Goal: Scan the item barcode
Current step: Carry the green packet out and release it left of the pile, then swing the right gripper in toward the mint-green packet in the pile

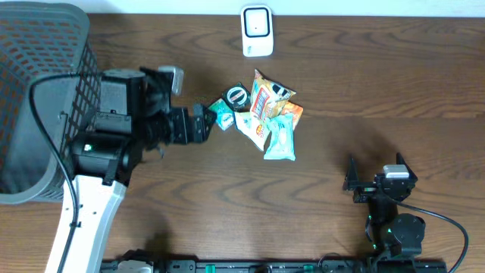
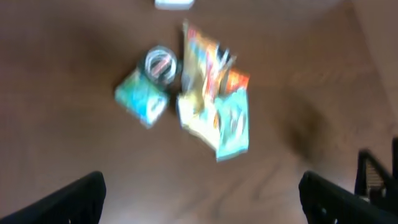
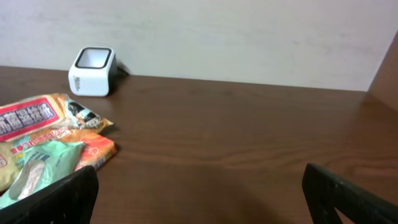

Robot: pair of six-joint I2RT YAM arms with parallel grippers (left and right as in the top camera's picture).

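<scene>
Hanging over the table [image 1: 364, 83], the left end effector [image 1: 203, 123] has its fingers spread wide with nothing between them, just beside a small teal packet [image 1: 222, 114]. That packet lies at the left edge of a pile of snack packets [image 1: 267, 102] mid-table, and the white scanner [image 1: 257, 31] stands near the far edge. The right end effector [image 1: 375, 180] is wide open and empty, well apart from the pile. A grey basket [image 1: 45, 76] sits at the left.
</scene>
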